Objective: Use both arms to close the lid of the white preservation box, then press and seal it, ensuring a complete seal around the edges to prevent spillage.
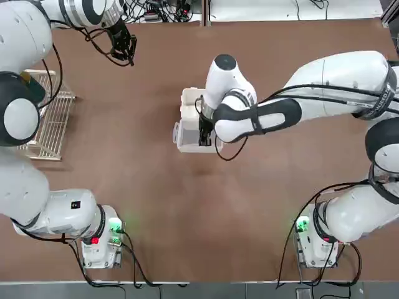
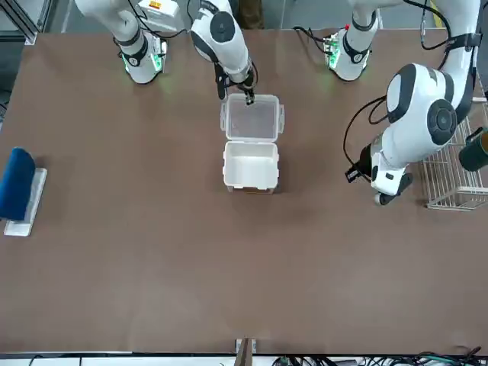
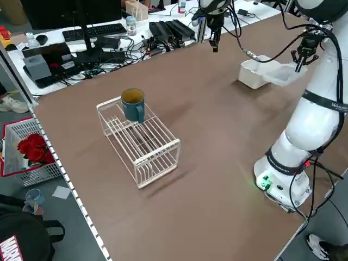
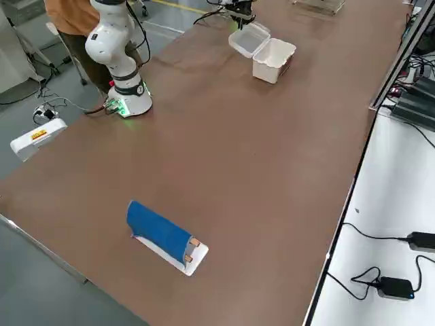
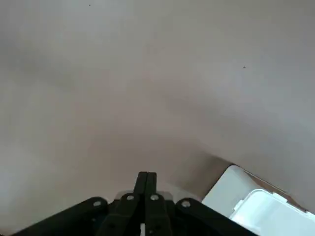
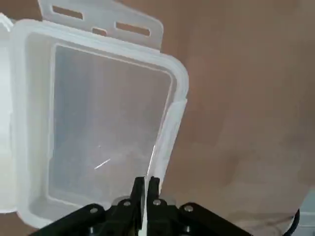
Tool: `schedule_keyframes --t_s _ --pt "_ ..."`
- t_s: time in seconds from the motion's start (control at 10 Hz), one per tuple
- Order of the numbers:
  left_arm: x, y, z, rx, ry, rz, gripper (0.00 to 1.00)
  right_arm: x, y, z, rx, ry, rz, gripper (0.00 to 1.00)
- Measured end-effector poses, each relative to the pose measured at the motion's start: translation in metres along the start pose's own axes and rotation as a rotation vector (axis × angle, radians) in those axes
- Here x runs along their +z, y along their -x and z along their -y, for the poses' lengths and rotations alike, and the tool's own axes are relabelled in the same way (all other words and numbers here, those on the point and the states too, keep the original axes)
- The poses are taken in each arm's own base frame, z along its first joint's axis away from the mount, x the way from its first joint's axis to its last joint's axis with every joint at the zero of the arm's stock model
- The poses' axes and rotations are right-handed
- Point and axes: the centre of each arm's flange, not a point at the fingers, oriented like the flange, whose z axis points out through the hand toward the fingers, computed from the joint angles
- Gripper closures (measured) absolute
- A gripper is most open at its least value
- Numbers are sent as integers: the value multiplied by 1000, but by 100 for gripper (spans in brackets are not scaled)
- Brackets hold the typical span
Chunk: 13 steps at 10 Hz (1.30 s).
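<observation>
The white preservation box [image 2: 251, 165] sits mid-table, open, its lid [image 2: 252, 119] flung flat toward the robot. The right gripper [image 2: 248, 99], fingers pinched together, holds the lid's near edge. The left gripper [image 1: 126, 50], closed & empty, is parked at approx. 10 o'clock from the box in the top view, near a wire rack [image 1: 48, 118].

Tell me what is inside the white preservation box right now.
The white preservation box looks empty: only its bare white interior shows in the front view. Its lid lies swung open beside it, covering nothing. The right gripper, fingers shut, pinches the lid's far edge. The box's lower inside corners are hard to see.
</observation>
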Motion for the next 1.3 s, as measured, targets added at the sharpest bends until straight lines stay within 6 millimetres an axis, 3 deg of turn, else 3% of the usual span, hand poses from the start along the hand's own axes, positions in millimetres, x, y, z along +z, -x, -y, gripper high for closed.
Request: schedule_keyframes --t_s 0.4,0.5,0.7,0.9,1.1,1.3 --pt "-3 -1 0 -1 3 -3 99 -37 3 17 28 -44 37 96" --pt "-3 -1 0 -1 3 -3 99 -55 2 30 43 -70 54 96" --pt "-4 -1 0 -2 4 -4 99 -95 -21 79 83 -157 89 99" --pt "-4 -2 0 -2 4 -4 99 -93 -45 124 106 -191 123 99" --pt "-4 -2 0 -3 4 -4 99 -91 -58 147 122 -189 123 98" --pt "-4 -2 1 -3 4 -4 99 -100 -79 174 168 -176 110 87"
